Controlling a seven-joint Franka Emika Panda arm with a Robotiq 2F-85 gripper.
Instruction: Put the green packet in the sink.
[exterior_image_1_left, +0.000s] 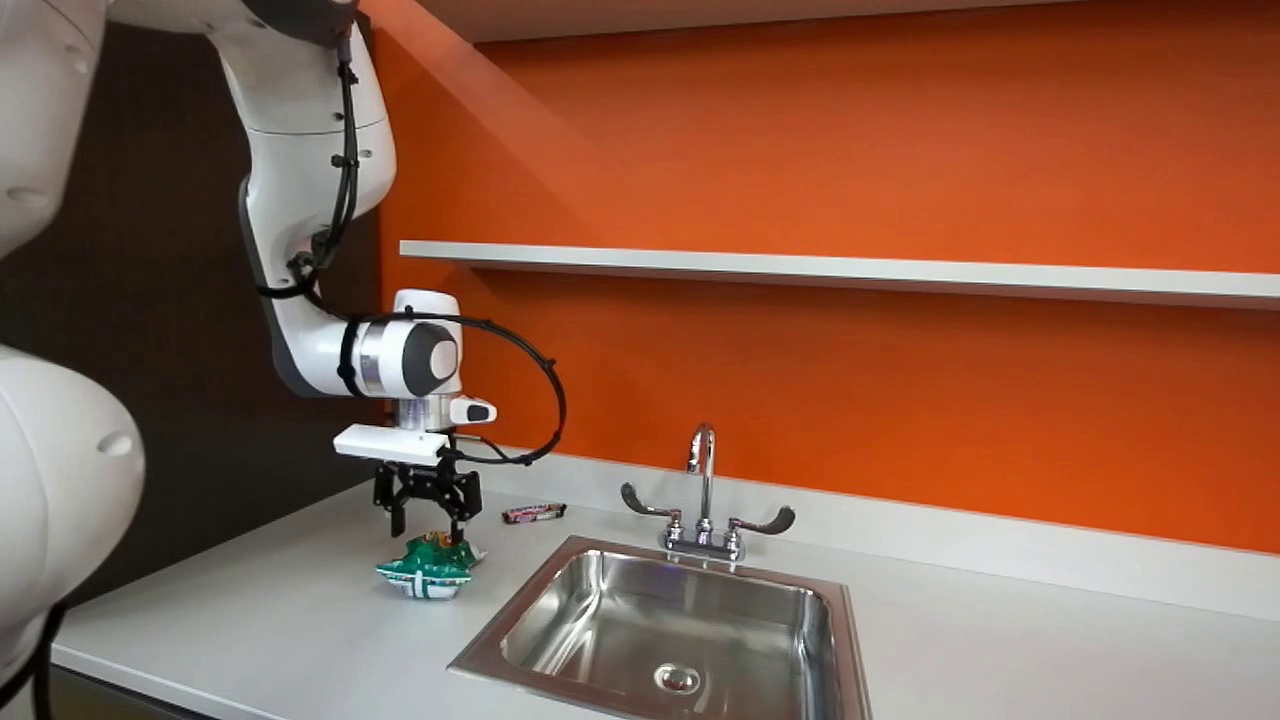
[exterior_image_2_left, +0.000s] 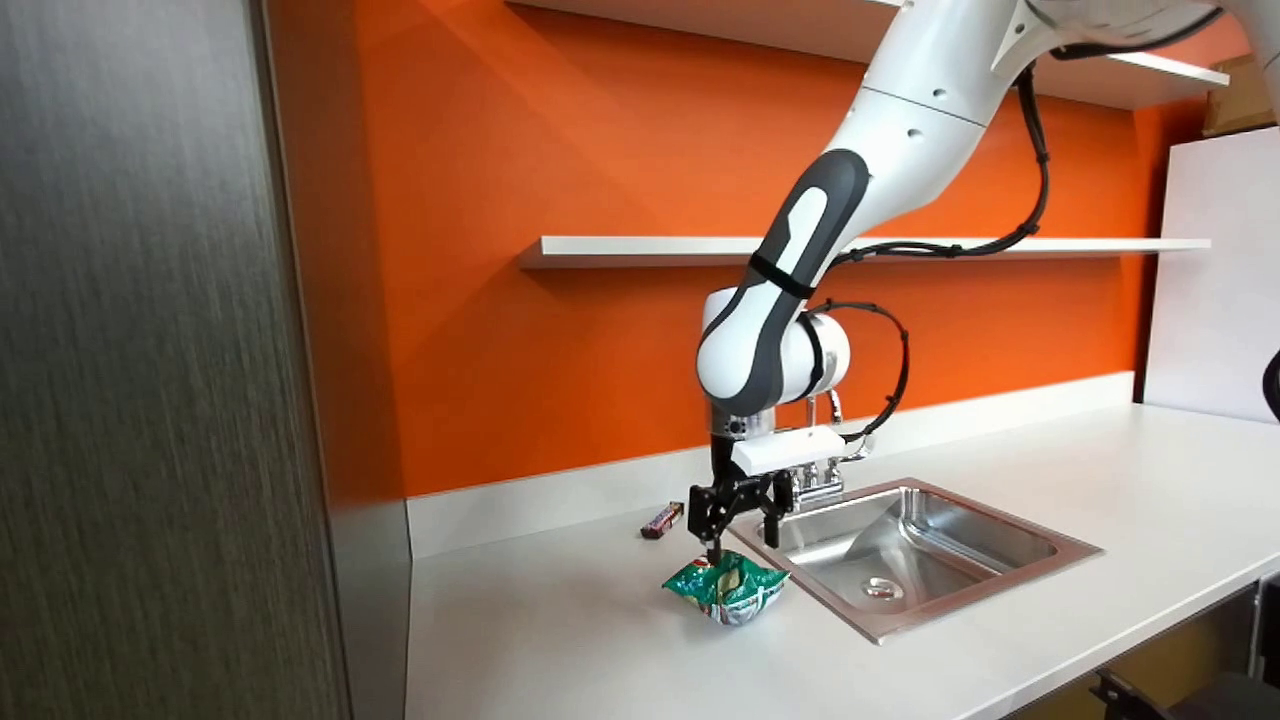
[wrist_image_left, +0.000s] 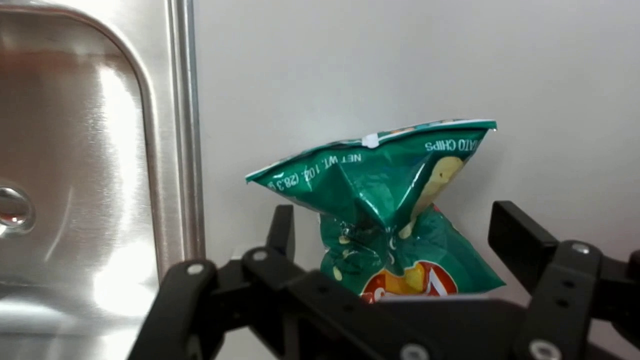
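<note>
1. In an exterior view, a white jointed robot arm (exterior_image_1_left: 320, 150) with dark grey trim hung over a pale, smooth surface (exterior_image_1_left: 300, 630). Its slim black fingers (exterior_image_1_left: 397, 517) pointed downward, spread wide, at a small, crinkly teal-green foil packet (exterior_image_1_left: 425, 572) with white markings. The packet rested on the surface, outside and near a rectangular stainless-steel sink (exterior_image_1_left: 640, 630). At the back of the sink rose a curved chrome two-handled faucet (exterior_image_1_left: 706, 490). A small, narrow bar (exterior_image_1_left: 534, 513) in a pink-and-dark wrapper lay farther back, near the white backsplash (exterior_image_1_left: 900, 535) below a flat orange wall (exterior_image_1_left: 850, 150).

2. In an exterior view, a tall dark wood-grain panel (exterior_image_2_left: 150, 350) filled the left side, and a brown cardboard box (exterior_image_2_left: 1245, 95) showed at the upper right. The packet sat on the surface just beside the sink. One fingertip overlapped its upper part (whether the two touched, I could not tell).

3. In the wrist view, the fingers stood wide apart, one on each side of the packet's pinched middle, with the surface showing in both gaps. White lettering (wrist_image_left: 345, 159) on the foil read upside down, and the fingers' mount partly hid a red-and-yellow emblem (wrist_image_left: 400, 282). A strip of surface lay between the packet and the sink's rim; the round metal drain (wrist_image_left: 12, 210) showed at the left edge.
</note>
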